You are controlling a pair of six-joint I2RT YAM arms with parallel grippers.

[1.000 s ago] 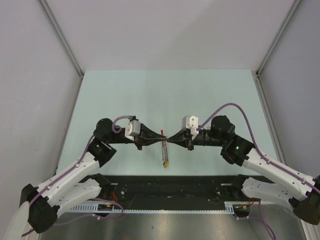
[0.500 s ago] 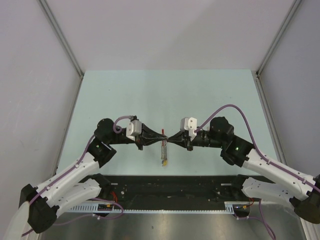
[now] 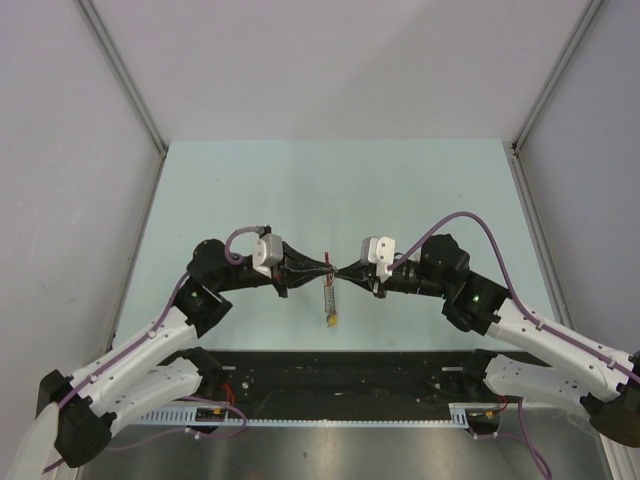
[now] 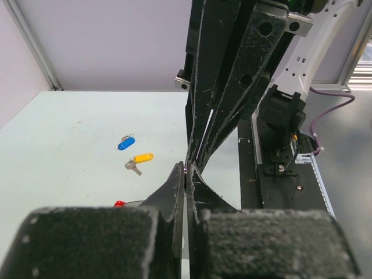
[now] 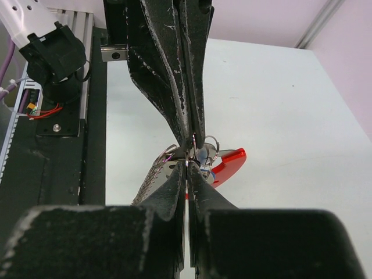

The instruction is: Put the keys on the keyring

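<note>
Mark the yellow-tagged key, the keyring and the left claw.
yellow-tagged key (image 4: 143, 157): left wrist view, yellow tag.
keyring (image 5: 228, 163): right wrist view, red curved section.
left claw (image 4: 185, 170): left wrist view, between its fingertips.

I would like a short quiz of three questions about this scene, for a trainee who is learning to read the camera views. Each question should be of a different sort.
1. True or false: the left gripper and the right gripper both stand wide open.
2. Short answer: what colour is the curved section of the keyring?
3. Multiple choice: the yellow-tagged key is A) lying on the table, B) held in the right gripper, C) hanging on the keyring.

Key: 1. False, both are shut, tip to tip. 2. Red. 3. A.
</note>
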